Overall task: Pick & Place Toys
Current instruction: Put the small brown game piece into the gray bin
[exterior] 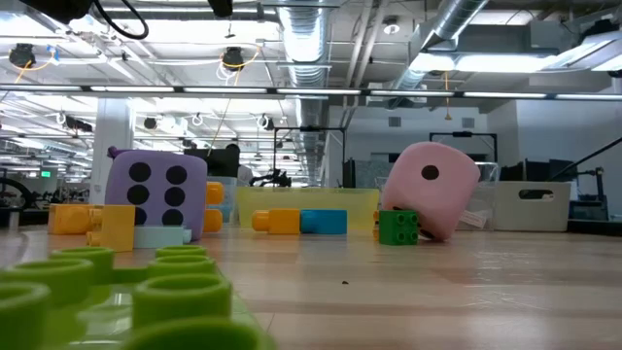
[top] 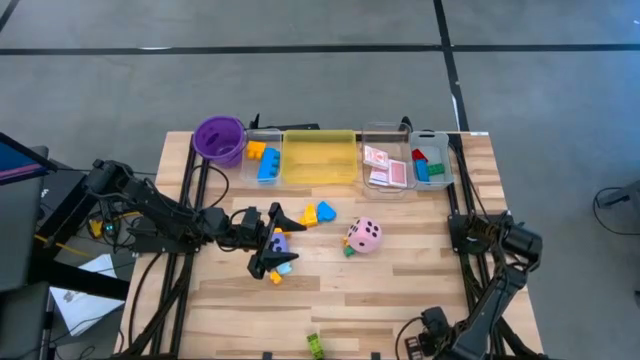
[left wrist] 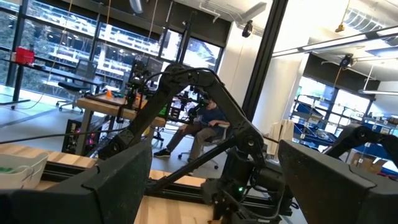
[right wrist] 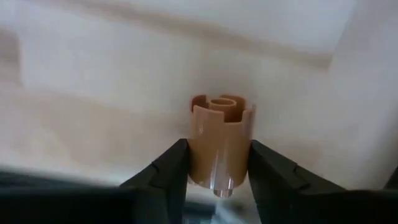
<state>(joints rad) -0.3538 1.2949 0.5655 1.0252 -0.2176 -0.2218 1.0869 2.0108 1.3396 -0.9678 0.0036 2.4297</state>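
Two arms share the table in the high view. The left gripper (top: 274,244) reaches in from the left with its jaws spread wide, straddling the purple die (top: 281,240) as seen from above. I read this as idling, not lining up for a pick. The pink die (top: 363,236) and a yellow and blue pair of blocks (top: 318,212) lie loose near the middle. A green block (top: 315,345) sits alone at the near edge. Along the far edge stand the purple cup (top: 220,138), the yellow tray (top: 320,175) and the clear trays (top: 385,130), which hold sorted blocks and pink cards (top: 385,168). I take these trays as the destinations. The right arm (top: 500,290) folds down toward the near right corner.

Low view: both dice rest on the wood, and no finger shows beside the purple one. I therefore judge that the left gripper hangs above it and is not around it.

Left wrist view: the two fingers (left wrist: 118,186) stand far apart with nothing between them, and they face the right arm across the table.

Right wrist view: the right gripper (right wrist: 219,171) has its jaws closed on a tan round block (right wrist: 221,134). It pinches the block by its sides and holds it upright, clear of the pale surface behind, which suits carrying it to a tray.
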